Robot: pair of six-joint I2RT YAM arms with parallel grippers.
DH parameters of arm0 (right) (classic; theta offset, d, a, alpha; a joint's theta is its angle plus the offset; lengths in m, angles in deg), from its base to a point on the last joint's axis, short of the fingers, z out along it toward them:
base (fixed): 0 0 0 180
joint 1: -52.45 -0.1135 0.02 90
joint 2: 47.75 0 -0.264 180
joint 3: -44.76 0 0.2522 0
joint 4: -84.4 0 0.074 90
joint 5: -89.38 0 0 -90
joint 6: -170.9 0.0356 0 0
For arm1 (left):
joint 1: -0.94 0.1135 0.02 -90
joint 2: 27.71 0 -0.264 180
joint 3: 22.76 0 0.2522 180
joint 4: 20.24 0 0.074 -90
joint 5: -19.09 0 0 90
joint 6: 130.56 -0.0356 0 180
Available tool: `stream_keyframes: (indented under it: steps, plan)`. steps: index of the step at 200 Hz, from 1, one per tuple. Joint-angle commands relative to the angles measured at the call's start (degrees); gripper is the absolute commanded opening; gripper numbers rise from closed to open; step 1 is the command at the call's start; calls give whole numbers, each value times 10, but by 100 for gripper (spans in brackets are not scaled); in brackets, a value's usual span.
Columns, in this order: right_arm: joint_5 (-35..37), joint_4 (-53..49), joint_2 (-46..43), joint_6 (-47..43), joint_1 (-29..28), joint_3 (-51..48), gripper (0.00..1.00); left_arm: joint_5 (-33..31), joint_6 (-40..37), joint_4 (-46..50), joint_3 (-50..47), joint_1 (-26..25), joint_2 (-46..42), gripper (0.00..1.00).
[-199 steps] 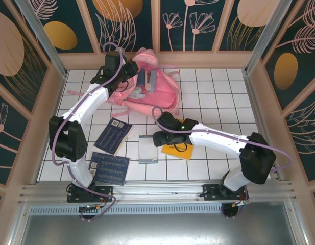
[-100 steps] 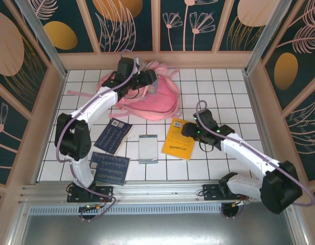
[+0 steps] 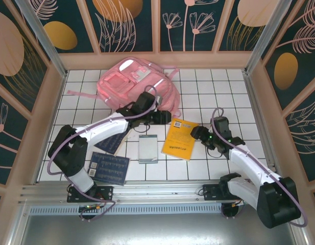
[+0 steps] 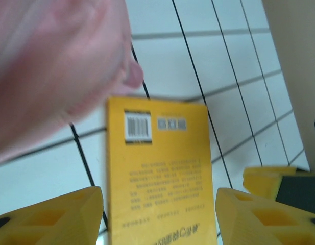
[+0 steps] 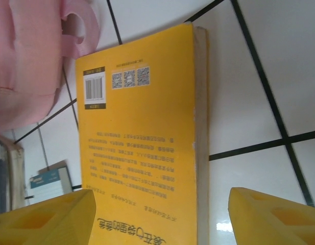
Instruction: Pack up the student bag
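At far centre of the tiled table (image 3: 223,92), student bag (image 3: 139,87) lies flat, near the yellow book (image 3: 180,139). Left gripper (image 3: 165,118) and right gripper (image 3: 194,132) flank that book, all 2 jaw pairs wide apart, empty; likely lining up a shared pickup.

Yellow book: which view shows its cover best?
Right wrist: the yellow book is close and sharp, barcode and print lines clear, its near end cut off. Left wrist shows the book blurred, near end cropped too. Top external shows the book nearly whole but small.
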Motion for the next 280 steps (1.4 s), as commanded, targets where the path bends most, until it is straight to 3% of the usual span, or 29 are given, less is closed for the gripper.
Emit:
stream_keyframes:
  steps: [1, 39, 103, 171, 227, 280]
  plan:
    - [-80, 57, 19, 3, 8, -14, 69, 15, -2, -23, -14, -15, 48, 60]
    - [-86, 55, 62, -12, 9, -17, 69, -2, -1, -15, -3, -29, 104, 60]
    - [-71, 75, 111, -21, 10, -19, 67, 54, 30, -56, 4, -38, 176, 60]
    - [-123, 146, 177, -6, 10, -26, 64, 77, 31, -70, 15, -39, 193, 57]
    - [-150, 165, 171, 5, 10, -16, 54, 83, 33, -75, 20, -43, 200, 55]
    - [-131, 101, 115, -8, 10, 9, 45, 71, 28, -70, 16, -44, 199, 54]
